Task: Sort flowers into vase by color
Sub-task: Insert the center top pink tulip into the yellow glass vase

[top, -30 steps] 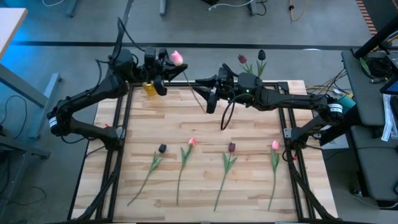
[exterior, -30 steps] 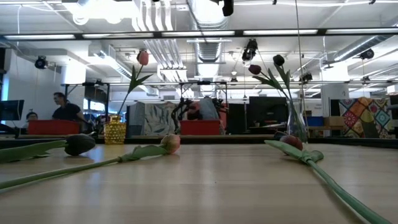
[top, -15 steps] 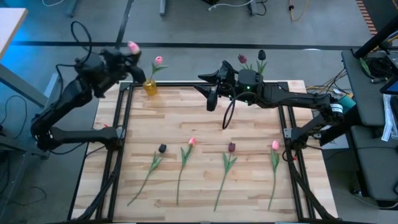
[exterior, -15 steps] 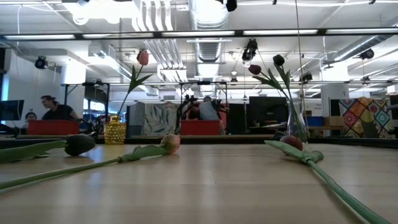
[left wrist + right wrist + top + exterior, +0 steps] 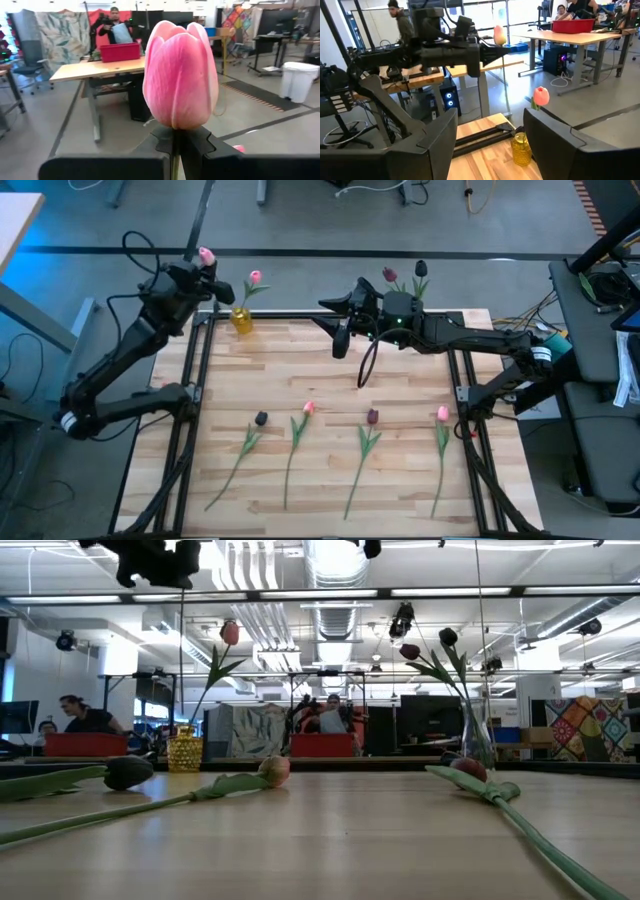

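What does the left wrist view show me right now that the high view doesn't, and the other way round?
Only the left wrist view shows the stem clamped between the left gripper's fingers, just under the pink tulip head, and a person at a table behind. Only the high view shows the layout: the yellow vase with one pink tulip, the clear vase with one maroon and one black tulip, four tulips lying on the table, and the right gripper waiting open. Both show the left gripper holding that pink tulip, beyond the table's edge.

Pink and maroon on pale wood

My dark fingers [image 5: 150,162] pinch a pink tulip [image 5: 180,75]; yellow vase [image 5: 241,319], pale striped worktop [image 5: 400,390], maroon tulip [image 5: 372,417].
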You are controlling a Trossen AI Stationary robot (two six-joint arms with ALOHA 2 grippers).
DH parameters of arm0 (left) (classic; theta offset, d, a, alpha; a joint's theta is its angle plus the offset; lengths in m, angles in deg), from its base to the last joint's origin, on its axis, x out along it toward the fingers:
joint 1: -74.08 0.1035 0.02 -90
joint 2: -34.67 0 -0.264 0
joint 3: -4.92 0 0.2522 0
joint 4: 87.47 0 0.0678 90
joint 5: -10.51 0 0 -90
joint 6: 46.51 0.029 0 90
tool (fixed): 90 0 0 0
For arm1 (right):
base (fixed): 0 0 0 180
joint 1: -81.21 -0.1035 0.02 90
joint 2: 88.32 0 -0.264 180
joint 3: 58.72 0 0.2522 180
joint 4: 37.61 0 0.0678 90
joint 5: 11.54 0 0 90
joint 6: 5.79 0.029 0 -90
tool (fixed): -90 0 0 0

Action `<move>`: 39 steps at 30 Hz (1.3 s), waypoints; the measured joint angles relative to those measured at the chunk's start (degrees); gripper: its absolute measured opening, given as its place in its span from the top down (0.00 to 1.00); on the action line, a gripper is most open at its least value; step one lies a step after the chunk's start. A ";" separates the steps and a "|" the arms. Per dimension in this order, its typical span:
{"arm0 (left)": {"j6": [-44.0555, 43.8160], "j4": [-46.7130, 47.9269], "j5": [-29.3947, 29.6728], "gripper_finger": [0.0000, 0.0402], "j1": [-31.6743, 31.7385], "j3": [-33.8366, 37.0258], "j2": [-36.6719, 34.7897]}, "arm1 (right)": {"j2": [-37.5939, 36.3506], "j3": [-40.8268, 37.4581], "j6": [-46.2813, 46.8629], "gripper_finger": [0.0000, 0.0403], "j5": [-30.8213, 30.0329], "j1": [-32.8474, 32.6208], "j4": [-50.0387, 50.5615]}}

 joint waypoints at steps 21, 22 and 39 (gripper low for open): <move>-0.16 -8.17 -10.23 1.00 10.35 1.62 6.90 | 0.02 0.00 0.40 0.46 -3.00 0.00 0.02; -0.16 -8.17 -10.23 1.00 10.35 1.62 6.90 | 0.02 -0.02 0.40 0.46 -3.02 0.00 0.02; -4.54 -5.80 -10.23 1.00 10.37 1.62 5.99 | 0.07 0.00 -0.03 0.46 -3.04 0.89 0.04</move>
